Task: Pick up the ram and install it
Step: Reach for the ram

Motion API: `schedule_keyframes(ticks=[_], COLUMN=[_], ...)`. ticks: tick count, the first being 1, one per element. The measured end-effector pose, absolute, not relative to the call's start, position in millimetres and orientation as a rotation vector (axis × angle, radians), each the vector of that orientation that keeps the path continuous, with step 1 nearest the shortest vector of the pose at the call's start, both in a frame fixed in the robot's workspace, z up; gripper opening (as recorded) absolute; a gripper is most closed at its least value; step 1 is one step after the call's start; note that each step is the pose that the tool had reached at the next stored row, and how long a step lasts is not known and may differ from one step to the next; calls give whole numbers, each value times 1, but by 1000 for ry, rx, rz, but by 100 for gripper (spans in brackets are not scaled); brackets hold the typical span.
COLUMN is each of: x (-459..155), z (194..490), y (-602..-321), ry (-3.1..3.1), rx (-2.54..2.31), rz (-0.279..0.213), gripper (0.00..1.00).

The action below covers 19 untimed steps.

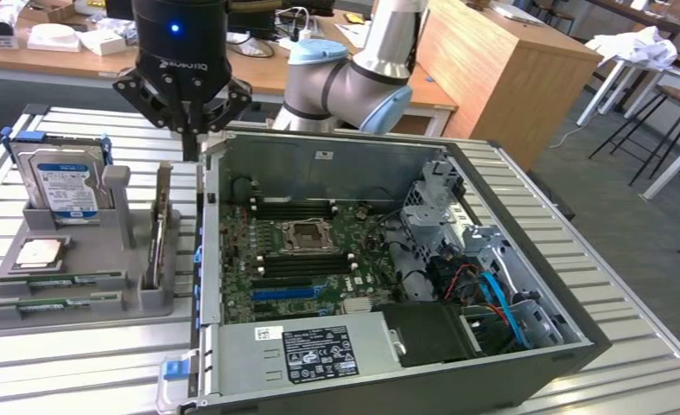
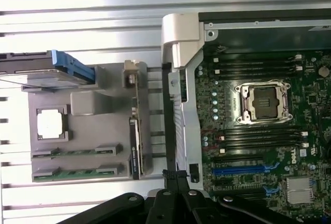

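Two green ram sticks lie side by side in slots at the near end of a grey holder (image 1: 109,259): one ram (image 1: 57,281) (image 2: 77,152) and a second ram (image 1: 49,304) (image 2: 77,172). My black gripper (image 1: 190,137) (image 2: 176,178) hangs high above the gap between the holder and the open computer case (image 1: 352,147), its fingers shut together with nothing in them. It is well apart from both sticks. On the motherboard (image 1: 305,259) (image 2: 258,131), black memory slots (image 1: 305,208) (image 2: 258,64) run on both sides of the CPU socket (image 1: 305,233) (image 2: 264,101).
The holder also carries an upright hard drive (image 1: 66,181) (image 2: 62,66), a silver CPU (image 1: 40,252) (image 2: 51,124) and an expansion card standing on edge (image 1: 159,229) (image 2: 135,131). The case wall (image 2: 181,79) rises right beside the holder. Desks, a wooden cabinet and stools stand behind the slatted table (image 1: 86,363).
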<state>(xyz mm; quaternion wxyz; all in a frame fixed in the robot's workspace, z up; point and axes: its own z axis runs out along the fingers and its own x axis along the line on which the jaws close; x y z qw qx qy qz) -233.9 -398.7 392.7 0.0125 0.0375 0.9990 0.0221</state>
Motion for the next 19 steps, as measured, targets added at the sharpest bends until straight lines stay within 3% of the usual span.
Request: schedule_keyframes(ticks=[19], x=[-278], z=[392], y=[-399], ry=[3114], rx=[117], rz=[69], gripper=[10])
